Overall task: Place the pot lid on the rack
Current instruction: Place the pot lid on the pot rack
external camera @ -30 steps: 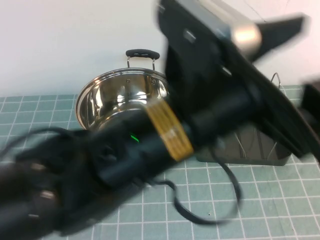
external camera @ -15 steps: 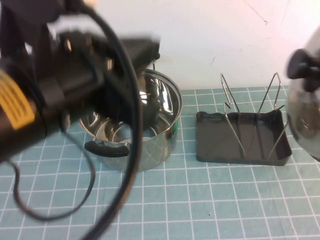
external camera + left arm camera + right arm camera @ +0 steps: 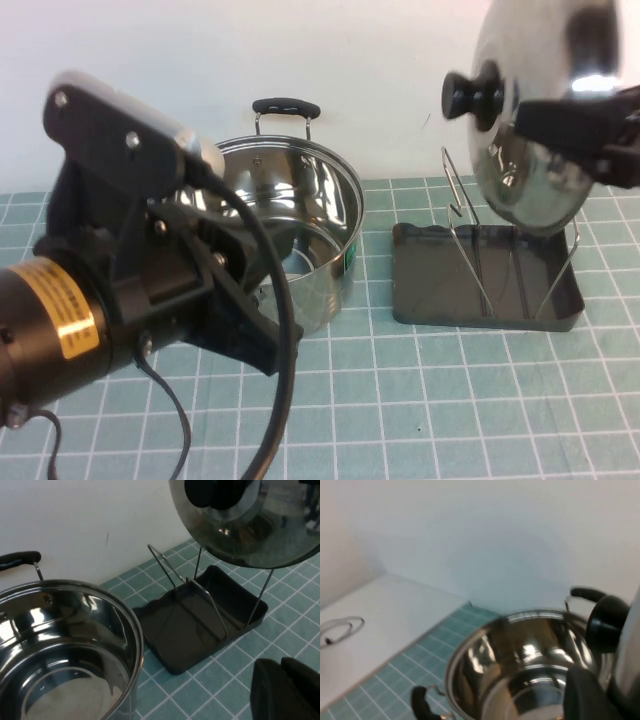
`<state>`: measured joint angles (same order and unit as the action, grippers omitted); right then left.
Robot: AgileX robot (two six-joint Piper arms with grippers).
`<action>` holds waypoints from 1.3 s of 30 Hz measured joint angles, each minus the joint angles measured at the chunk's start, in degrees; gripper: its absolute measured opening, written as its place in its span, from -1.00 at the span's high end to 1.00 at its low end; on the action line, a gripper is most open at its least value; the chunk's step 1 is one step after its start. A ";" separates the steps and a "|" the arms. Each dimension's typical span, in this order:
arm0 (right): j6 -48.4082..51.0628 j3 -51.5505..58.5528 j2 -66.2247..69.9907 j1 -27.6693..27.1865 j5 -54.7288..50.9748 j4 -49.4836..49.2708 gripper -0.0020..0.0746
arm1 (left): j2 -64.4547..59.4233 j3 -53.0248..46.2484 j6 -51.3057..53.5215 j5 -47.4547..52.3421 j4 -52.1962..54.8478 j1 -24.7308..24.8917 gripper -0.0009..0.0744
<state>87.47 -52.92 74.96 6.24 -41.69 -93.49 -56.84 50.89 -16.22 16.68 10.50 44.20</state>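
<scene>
High view: shiny, black-knobbed pot lid (image 3: 545, 130), seemingly upright.

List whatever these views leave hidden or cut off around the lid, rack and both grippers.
- High view: the pot lid runs past the top edge; the right gripper clamps its rim, a fingertip showing in front of it.
- High view: the left arm covers the pot front.
- Left wrist view: the left gripper shows only as dark finger stubs at the edge; opening unreadable.
- High view: the rack far wire loops sit behind the lid.

pot lid (image 3: 545, 120) raised above rack (image 3: 485, 275), left arm withdrawn
</scene>
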 joint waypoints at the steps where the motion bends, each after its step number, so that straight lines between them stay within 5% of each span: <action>1: 0.46 -0.51 1.68 0.13 0.47 0.43 0.73 | 0.00 -0.49 -0.11 -0.01 0.00 0.00 0.97; 17: 5.25 -2.64 18.87 0.21 3.67 6.70 0.72 | 0.00 -1.14 -2.18 -1.78 0.00 -0.04 0.97; 19: 5.25 -2.92 19.12 0.21 3.78 9.41 0.63 | 0.00 -1.14 -2.18 -1.78 0.00 -0.04 0.97; 27: 3.39 -4.54 19.12 -0.88 4.12 12.69 -0.22 | 0.00 -1.14 -1.84 -1.64 0.63 -0.04 0.98; 32: 1.93 -8.76 17.24 -4.10 2.86 14.29 -0.31 | 0.00 -1.14 -1.56 3.72 11.15 -0.04 0.98; 39: -2.02 -18.10 11.87 -8.03 -3.26 18.04 -0.26 | 0.12 -1.14 -11.59 25.26 29.64 -0.04 0.98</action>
<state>85.45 -71.02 86.83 -1.79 -44.95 -75.45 -56.72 49.75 -27.81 41.95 40.14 44.15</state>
